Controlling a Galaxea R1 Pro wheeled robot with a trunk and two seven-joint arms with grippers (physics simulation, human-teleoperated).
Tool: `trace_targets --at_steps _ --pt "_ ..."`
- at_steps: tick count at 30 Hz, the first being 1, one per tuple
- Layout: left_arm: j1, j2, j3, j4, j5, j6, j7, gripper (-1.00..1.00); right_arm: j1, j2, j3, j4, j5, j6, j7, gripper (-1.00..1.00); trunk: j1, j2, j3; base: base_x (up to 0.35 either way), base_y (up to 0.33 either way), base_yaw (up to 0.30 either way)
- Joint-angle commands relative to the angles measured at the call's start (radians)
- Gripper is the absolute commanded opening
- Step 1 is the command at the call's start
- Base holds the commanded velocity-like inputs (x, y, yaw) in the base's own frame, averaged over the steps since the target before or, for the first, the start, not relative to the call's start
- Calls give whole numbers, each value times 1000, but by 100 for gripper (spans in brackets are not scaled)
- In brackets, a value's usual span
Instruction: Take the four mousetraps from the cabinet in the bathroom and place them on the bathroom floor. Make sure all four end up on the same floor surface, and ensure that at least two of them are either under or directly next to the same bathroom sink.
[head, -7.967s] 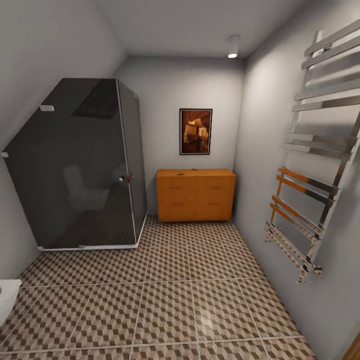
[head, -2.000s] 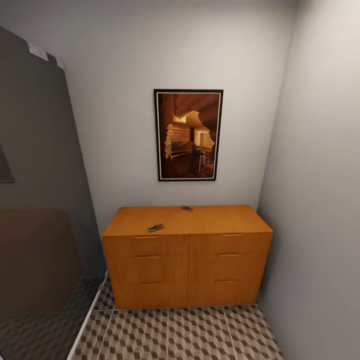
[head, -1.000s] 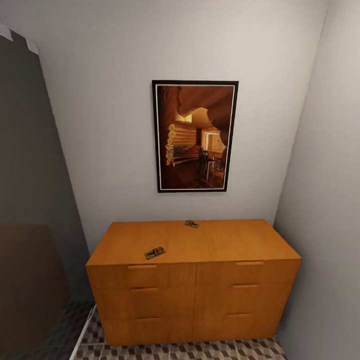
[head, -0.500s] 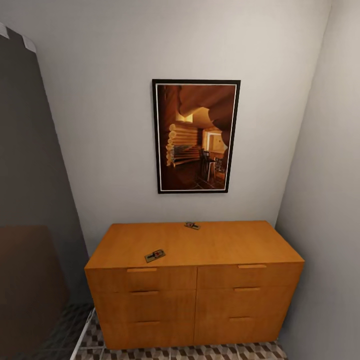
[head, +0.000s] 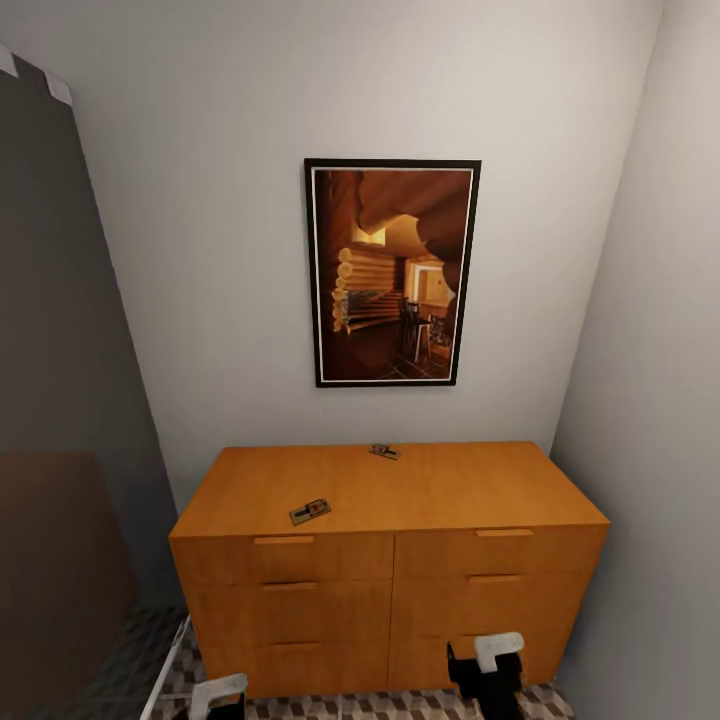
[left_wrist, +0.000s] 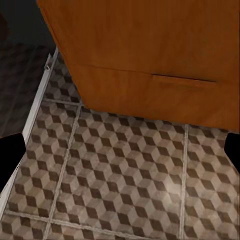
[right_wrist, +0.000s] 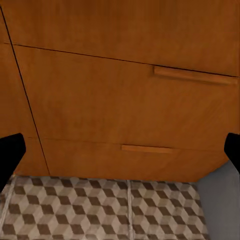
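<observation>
Two mousetraps lie in sight on the cabinet (head: 400, 490) top, and you are parked square in front of it, so by my reading the step in hand is the approach-to-reach for the first pick. Going left to right: the dark shower panel (head: 60, 400) stands at your left; the left gripper (left_wrist: 120, 150) hangs low over the bathroom floor (left_wrist: 120, 175) beside the cabinet's foot, its fingertips spread to the frame edges, nothing between them. On the top, the near mousetrap (head: 310, 511) sits close to the front edge, left of centre; the far mousetrap (head: 383, 451) rests by the back wall, under the framed picture (head: 392, 272). The right gripper (right_wrist: 120, 145) faces the lower drawer fronts, likewise wide apart and empty. The other two traps do not show on the top (possibly in a drawer; cannot tell). Next move, as I judge it: raise an arm above the top, come down over the near trap, and close across its short width. It is thin and flat, so expect it to slide.
</observation>
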Motion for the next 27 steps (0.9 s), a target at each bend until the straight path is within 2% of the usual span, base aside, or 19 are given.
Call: trace_targets --at_steps 1,2,3,4,6,7,8,10,11,13,14,16,19,20,22,24,25,27 --pt "-1 17 -7 -53 5 46 11 100 0 0 5 -40 4 32 -10 100 0 -1 -1 0 0 0" --pt "-1 50 -5 -160 1 136 23 100 0 0 5 -119 6 94 -10 100 0 -1 -1 0 0 0" --pt "-1 66 -3 -216 -1 179 30 100 -1 0 4 -159 7 126 -10 100 0 -1 -1 0 0 0" --pt "-1 96 2 -328 -3 257 44 100 -1 0 4 -240 8 191 -9 100 0 -1 -1 0 0 0" --pt "-1 122 14 -438 -4 329 63 100 -1 1 4 -322 8 255 -9 100 0 -1 -1 0 0 0" --pt "-1 141 32 -541 -4 395 86 100 -2 2 3 -403 8 316 -8 100 0 -1 -1 0 0 0" --pt "-1 152 58 -639 -5 462 112 100 -4 3 3 -482 8 371 -8 100 0 -1 -1 0 0 0" --pt "-1 158 86 -739 -4 532 138 100 -6 4 3 -559 7 418 -8 100 0 -1 -1 0 0 0" --pt "-1 162 114 -850 -4 613 161 100 -12 5 3 -639 5 462 -8 100 0 -1 -1 0 0 0" --pt "-1 164 139 -959 -4 690 178 100 -20 5 2 -716 3 500 -9 100 0 -1 -1 0 0 0" --pt "-1 164 162 -1066 -4 761 189 100 -29 6 1 -790 1 534 -9 100 0 -1 -1 0 0 0" --pt "-12 161 189 -1176 -4 850 198 100 -38 6 -1 -894 -2 586 -9 100 0 -1 -1 0 0 0" --pt "-45 148 204 -1224 -4 921 204 100 -50 6 -2 -983 -4 644 -9 100 0 -1 -1 0 0 0" --pt "-64 136 210 -1243 -5 959 207 100 -64 7 -2 -1030 -5 685 -9 100 0 -1 -1 0 0 0" --pt "-79 122 214 -1256 -5 991 212 100 -84 9 -2 -1062 -6 726 -9 100 0 -1 -1 0 0 0" --pt "-103 99 217 -1267 -5 1027 223 100 -123 12 -1 -1089 -8 784 -8 100 0 -1 -1 0 0 0" --pt "-126 79 218 -1270 -8 1053 232 100 -151 16 -1 -1097 -13 817 -6 100 0 -1 -1 0 0 0" --pt "-151 56 217 -1271 -17 1090 240 100 -179 18 -1 -1100 -24 845 -5 100 0 -1 -1 0 0 0"
